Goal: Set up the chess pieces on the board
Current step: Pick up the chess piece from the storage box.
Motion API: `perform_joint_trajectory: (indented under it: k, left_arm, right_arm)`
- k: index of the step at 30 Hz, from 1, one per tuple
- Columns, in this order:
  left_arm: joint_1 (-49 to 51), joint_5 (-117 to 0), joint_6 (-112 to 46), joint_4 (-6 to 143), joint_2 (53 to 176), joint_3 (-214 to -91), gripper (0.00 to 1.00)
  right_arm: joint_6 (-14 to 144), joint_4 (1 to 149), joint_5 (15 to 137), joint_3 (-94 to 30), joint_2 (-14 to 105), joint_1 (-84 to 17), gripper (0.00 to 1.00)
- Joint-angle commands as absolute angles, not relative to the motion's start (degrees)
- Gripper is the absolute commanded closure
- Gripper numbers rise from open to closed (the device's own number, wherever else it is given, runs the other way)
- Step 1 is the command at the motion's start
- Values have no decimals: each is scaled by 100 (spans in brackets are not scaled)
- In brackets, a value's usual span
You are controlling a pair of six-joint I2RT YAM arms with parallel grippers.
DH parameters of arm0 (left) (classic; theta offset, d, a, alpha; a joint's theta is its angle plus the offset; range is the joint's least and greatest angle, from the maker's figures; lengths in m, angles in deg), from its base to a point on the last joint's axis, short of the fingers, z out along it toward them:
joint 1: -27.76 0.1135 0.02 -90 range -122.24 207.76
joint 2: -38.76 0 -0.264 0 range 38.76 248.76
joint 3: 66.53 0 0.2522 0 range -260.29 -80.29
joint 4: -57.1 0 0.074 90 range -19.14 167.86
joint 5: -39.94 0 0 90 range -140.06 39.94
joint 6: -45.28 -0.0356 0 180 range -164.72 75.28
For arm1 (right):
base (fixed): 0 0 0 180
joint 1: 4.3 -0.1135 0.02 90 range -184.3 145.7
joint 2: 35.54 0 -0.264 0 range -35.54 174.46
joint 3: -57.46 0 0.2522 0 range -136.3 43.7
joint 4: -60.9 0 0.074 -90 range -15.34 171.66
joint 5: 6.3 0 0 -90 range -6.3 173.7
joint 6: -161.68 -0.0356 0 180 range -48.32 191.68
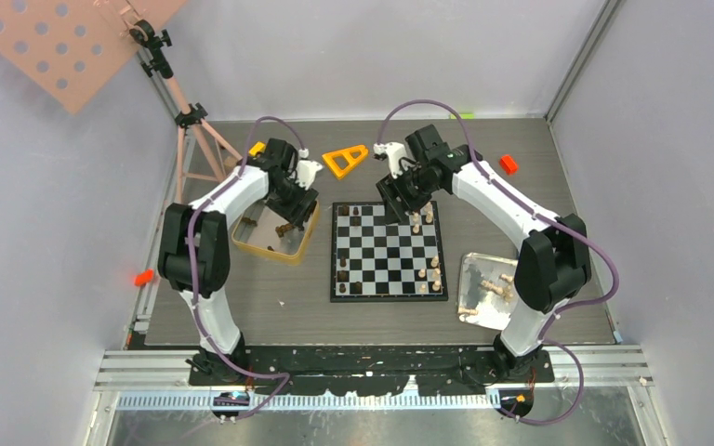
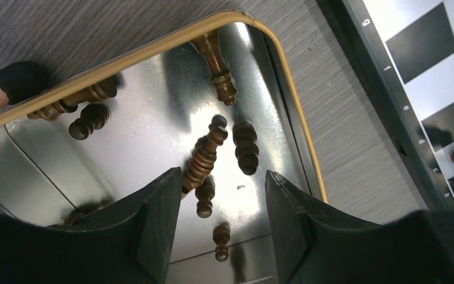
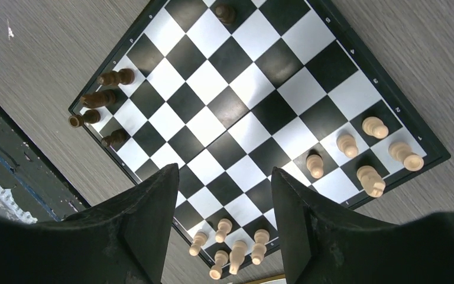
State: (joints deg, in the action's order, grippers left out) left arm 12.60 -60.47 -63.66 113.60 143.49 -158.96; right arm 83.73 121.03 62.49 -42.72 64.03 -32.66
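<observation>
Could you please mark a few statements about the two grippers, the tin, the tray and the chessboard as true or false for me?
1. The left gripper hovers over the gold tin, where dark pieces lie on their sides. True.
2. The right gripper holds a pale piece. False: its jaws stand apart with nothing between them, above the board.
3. The pale chessmen on the board stand along the side nearer the silver tray. True.
4. The silver tray holds only dark chessmen. False: several pale pieces lie in it, and no dark ones show.
</observation>
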Motion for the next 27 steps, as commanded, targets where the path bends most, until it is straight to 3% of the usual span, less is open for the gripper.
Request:
perform_joint_trajectory:
  k: [1,12,22,27]
  left_arm:
    - [1216,-5930,-6403,11103,14533,-16255,45]
    - [1194,-6263,-6309,11196,14867,-16439,61]
    - [1210,-6288,-6259,11429,14677,-16614,92]
    - [1238,-6201,-6193,11667,14298,-16819,97]
  right_arm:
    - [8315,11898,6104,-4169,5944,-3172,36]
    - [8293,11834,6054,-4012,5898,-3094,38]
    - [8306,11821,6030,-3935,5934,-3044,39]
    - [8310,11822,6025,-3919,5889,-2973,40]
